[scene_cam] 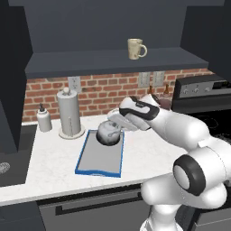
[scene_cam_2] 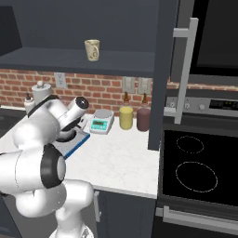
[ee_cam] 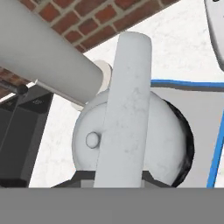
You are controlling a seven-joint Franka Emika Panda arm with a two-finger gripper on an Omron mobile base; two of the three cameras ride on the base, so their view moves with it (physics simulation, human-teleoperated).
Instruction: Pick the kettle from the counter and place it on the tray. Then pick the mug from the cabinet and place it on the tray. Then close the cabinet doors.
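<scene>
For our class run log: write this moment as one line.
stage: placing | pincer: shut on squat silver-grey metal kettle | kettle: over blue-rimmed tray | beige mug: in cabinet

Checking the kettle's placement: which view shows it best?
The left base view: the kettle sits at the tray's far end. The hand view shows its handle and lid knob close up. In the right base view the arm blocks it.

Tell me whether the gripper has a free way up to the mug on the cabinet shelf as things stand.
Probably not yet: the gripper is shut on the kettle over the tray. Otherwise the mug stands unobstructed on the open shelf.
</scene>
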